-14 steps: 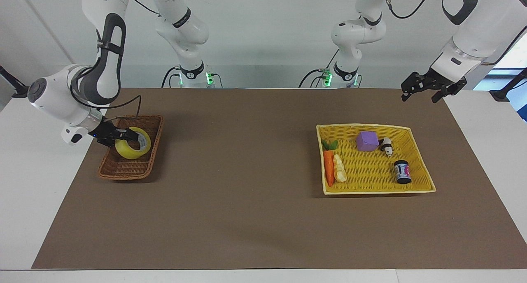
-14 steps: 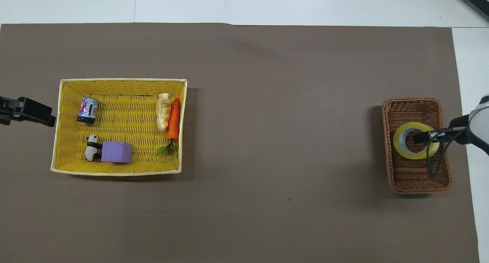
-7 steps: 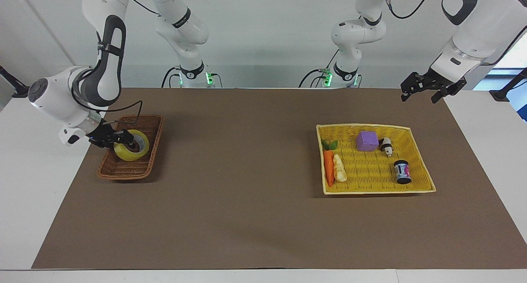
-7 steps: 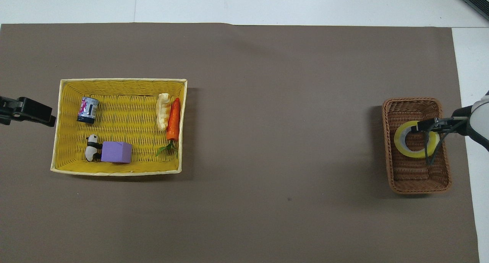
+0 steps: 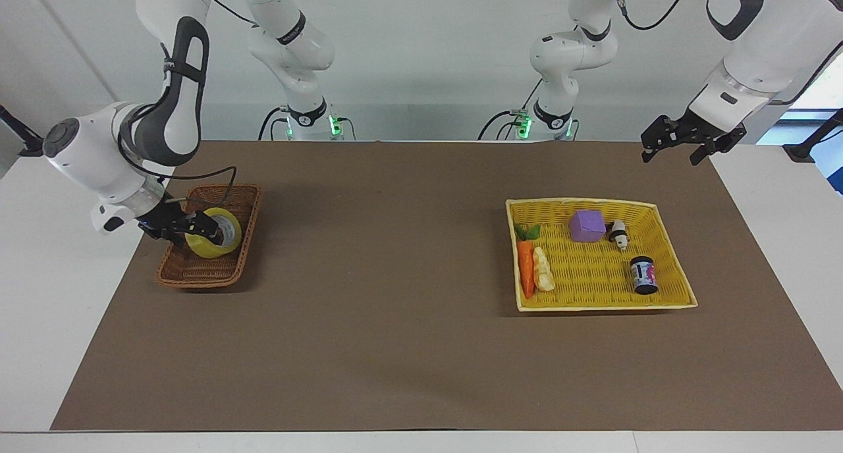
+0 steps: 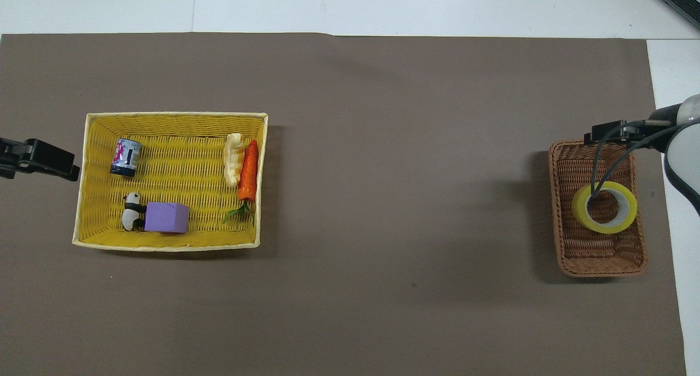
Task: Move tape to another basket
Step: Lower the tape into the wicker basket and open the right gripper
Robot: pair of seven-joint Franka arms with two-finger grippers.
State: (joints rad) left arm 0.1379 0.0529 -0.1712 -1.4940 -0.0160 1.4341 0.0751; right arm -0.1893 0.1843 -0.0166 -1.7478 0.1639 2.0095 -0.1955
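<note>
Overhead view, tape [image 6: 604, 207] in basket [image 6: 569, 168], right gripper [image 6: 604, 131] apart

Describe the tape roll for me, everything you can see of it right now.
The tape is a wide ring of translucent yellow film on a white core. It lies flat, hole up, with weave showing through, near the middle of the brown wicker basket. The right gripper is over the basket's rim, seemingly clear of the roll; its cable crosses above.
</note>
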